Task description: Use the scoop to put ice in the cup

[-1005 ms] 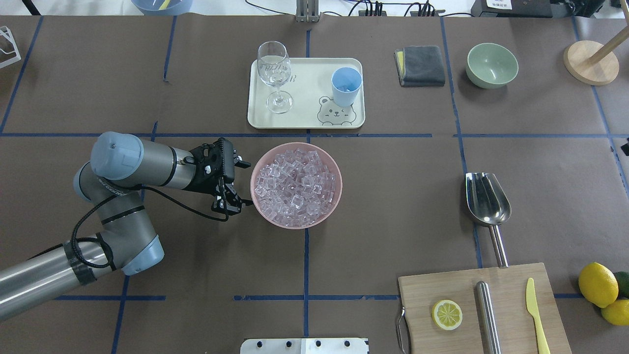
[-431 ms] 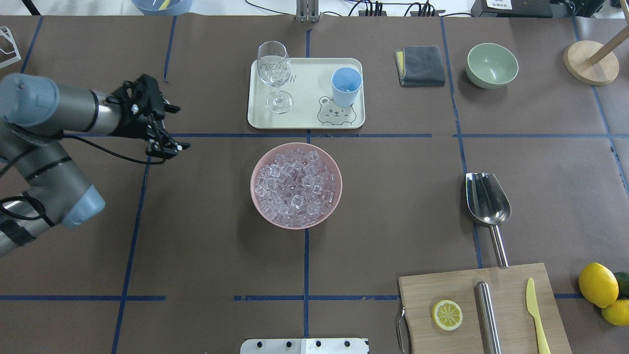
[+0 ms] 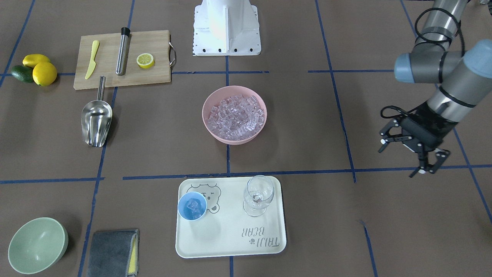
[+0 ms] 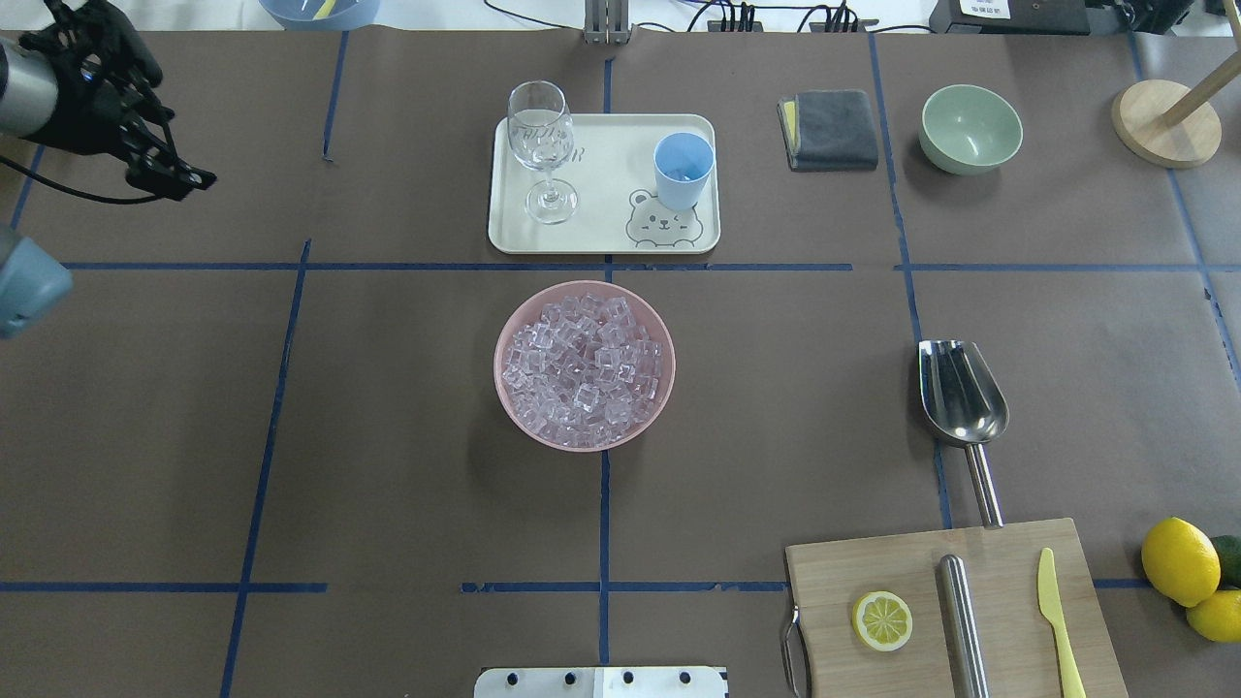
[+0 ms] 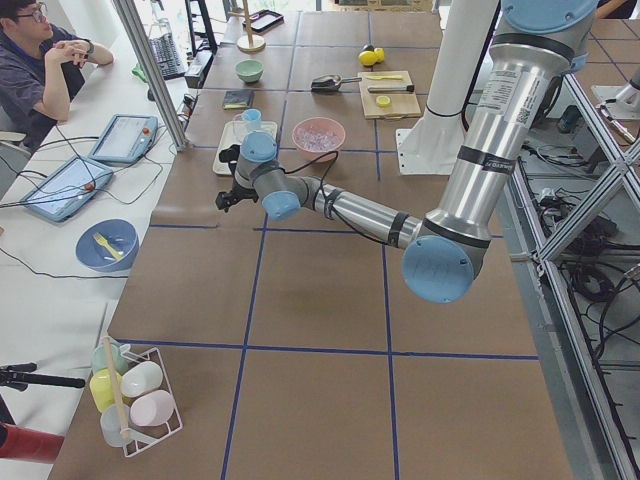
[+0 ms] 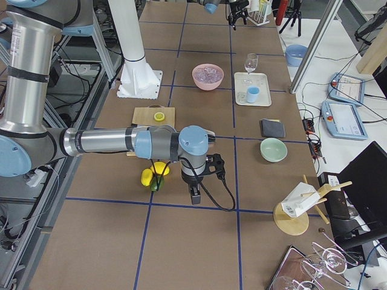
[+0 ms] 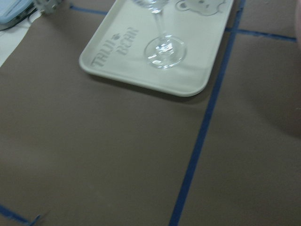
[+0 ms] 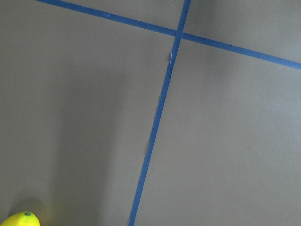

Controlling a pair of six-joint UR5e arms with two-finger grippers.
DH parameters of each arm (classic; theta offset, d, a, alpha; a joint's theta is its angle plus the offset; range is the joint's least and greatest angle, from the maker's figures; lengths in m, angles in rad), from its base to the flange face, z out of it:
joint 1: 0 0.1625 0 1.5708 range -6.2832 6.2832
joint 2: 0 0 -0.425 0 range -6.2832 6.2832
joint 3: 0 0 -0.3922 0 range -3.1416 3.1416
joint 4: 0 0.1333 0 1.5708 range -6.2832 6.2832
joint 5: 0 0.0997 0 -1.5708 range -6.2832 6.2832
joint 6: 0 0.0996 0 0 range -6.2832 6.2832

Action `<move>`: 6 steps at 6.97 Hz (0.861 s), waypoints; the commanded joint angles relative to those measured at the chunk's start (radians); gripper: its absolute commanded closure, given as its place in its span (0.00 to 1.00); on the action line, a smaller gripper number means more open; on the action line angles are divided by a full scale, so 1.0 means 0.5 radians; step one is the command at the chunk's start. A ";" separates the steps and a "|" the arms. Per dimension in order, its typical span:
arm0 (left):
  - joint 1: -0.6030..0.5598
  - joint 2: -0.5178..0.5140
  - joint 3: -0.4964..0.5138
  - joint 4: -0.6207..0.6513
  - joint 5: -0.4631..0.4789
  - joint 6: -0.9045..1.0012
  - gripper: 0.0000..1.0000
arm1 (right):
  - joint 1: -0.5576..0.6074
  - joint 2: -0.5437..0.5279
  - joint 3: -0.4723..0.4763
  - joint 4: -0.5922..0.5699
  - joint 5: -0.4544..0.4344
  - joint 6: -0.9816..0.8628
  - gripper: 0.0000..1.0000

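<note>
The ice (image 4: 585, 364) fills a pink bowl (image 4: 504, 330) at the table's middle; the front-facing view shows it too (image 3: 235, 113). The light-blue cup (image 4: 684, 170) stands on a cream tray (image 4: 601, 233) and holds a few ice pieces (image 3: 192, 206). The steel scoop (image 4: 962, 393) lies empty on the table at the right, handle toward the cutting board. My left gripper (image 3: 399, 161) (image 4: 179, 126) is open and empty, far left of the tray. My right gripper (image 6: 195, 193) shows only in the exterior right view, near the lemons; it is open.
A wine glass (image 4: 541, 145) stands on the tray beside the cup. A cutting board (image 4: 950, 611) carries a lemon half, a steel cylinder and a yellow knife. Lemons (image 4: 1178, 562), a green bowl (image 4: 970, 128) and a grey cloth (image 4: 829, 128) are on the right side.
My left arm has swung away from the pink bowl's left rim, up and to the far left of the table, with the gripper open. My right gripper also moved; nothing else did.
</note>
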 commanded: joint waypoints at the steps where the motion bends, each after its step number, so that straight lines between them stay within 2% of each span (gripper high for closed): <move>1: -0.374 0.028 0.001 0.359 -0.162 0.004 0.00 | -0.001 0.000 -0.001 0.000 0.003 0.000 0.00; 2: -0.548 0.102 0.004 0.503 -0.315 0.001 0.00 | -0.001 0.000 -0.025 0.000 0.003 0.006 0.00; 3: -0.653 0.196 0.001 0.647 -0.317 0.013 0.00 | 0.002 0.000 -0.029 0.000 0.000 0.009 0.00; 5: -0.728 0.399 -0.024 0.773 -0.329 0.334 0.00 | 0.002 -0.003 -0.035 0.000 0.000 0.009 0.00; 6: -0.762 0.391 -0.045 1.136 -0.329 0.339 0.00 | 0.002 -0.018 -0.035 0.000 0.000 0.009 0.00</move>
